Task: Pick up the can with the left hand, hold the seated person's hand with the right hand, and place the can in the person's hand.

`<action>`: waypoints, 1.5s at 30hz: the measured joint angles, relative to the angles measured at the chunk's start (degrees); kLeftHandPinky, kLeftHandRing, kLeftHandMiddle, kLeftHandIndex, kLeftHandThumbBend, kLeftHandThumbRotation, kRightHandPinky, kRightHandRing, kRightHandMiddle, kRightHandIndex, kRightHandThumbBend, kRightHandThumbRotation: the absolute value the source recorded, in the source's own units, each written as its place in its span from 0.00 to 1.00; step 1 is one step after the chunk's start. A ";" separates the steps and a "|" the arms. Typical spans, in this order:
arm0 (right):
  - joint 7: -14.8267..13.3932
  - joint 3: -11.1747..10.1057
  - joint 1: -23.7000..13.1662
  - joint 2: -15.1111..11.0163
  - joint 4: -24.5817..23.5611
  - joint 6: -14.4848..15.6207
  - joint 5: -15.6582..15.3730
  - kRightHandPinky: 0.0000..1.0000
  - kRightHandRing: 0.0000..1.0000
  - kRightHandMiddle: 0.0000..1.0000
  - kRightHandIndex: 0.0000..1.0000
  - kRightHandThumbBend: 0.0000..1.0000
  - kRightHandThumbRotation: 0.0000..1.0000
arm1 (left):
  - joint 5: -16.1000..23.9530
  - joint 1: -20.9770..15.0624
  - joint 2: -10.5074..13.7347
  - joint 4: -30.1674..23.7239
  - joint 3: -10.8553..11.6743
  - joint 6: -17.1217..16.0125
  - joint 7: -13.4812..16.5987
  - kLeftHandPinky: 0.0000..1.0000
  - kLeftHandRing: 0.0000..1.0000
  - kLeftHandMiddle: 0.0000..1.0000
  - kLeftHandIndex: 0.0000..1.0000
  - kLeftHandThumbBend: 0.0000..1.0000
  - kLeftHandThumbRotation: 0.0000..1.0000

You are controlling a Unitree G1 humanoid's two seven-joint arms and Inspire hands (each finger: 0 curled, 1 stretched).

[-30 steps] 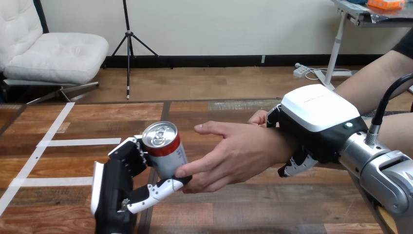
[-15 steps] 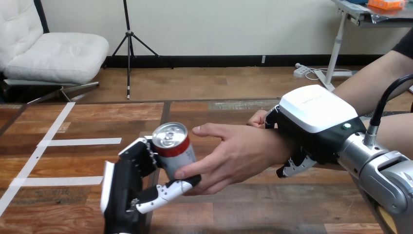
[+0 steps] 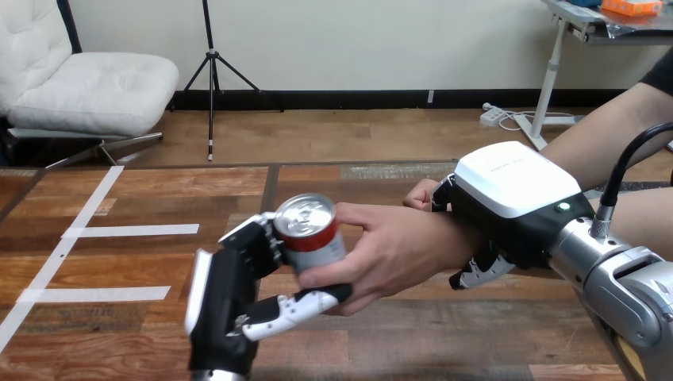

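A silver can point(image 3: 314, 235) with a red band is held upright above the table, my left hand point(image 3: 238, 294) shut on it, fingers behind it and thumb below. The can's right side rests inside the person's hand point(image 3: 397, 254), whose fingers and thumb curl round it. My right hand point(image 3: 508, 202) is shut on the person's wrist from above, its thumb curled under the wrist at the near side.
The wooden table point(image 3: 159, 190) carries white tape strips point(image 3: 131, 231) at the left. The person's forearm point(image 3: 611, 127) comes in from the right edge. A second hand of the person point(image 3: 421, 193) shows just behind my right hand.
My left hand has carried the can to the right, into the person's hand, whose fingers now wrap it. My right hand and the wrist stayed put.
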 measured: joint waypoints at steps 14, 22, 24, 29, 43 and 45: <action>-0.87 0.00 -0.01 0.11 0.91 -0.28 -0.10 0.31 0.37 0.46 0.49 0.70 0.00 | -1.11 -0.46 0.06 -2.63 -3.71 0.62 -1.86 0.39 0.44 0.48 0.50 0.75 0.00; -1.64 0.00 -0.01 0.11 1.79 -0.79 -0.09 0.30 0.36 0.45 0.49 0.70 0.00 | -1.24 -0.53 0.06 -2.84 -4.79 1.25 -1.86 0.39 0.44 0.48 0.50 0.76 0.00; -1.72 0.00 -0.01 0.11 1.94 -0.89 -0.09 0.30 0.36 0.45 0.49 0.70 0.00 | -1.22 -0.52 0.07 -2.84 -5.04 1.52 -1.86 0.38 0.44 0.47 0.49 0.77 0.00; -1.90 0.00 -0.01 0.10 2.26 -0.99 -0.08 0.30 0.37 0.45 0.49 0.69 0.00 | -1.11 -0.49 0.08 -2.84 -5.72 1.85 -1.86 0.38 0.43 0.47 0.49 0.76 0.00; -2.59 -0.03 -0.01 0.10 2.88 -1.56 -0.05 0.29 0.36 0.45 0.50 0.69 0.00 | -1.11 -0.49 0.11 -2.84 -6.76 2.04 -1.85 0.37 0.43 0.47 0.49 0.74 0.00; -2.65 -0.03 -0.01 0.09 2.92 -1.57 -0.04 0.29 0.36 0.45 0.50 0.70 0.00 | -1.11 -0.49 0.12 -2.84 -6.79 2.07 -1.85 0.37 0.43 0.47 0.49 0.75 0.00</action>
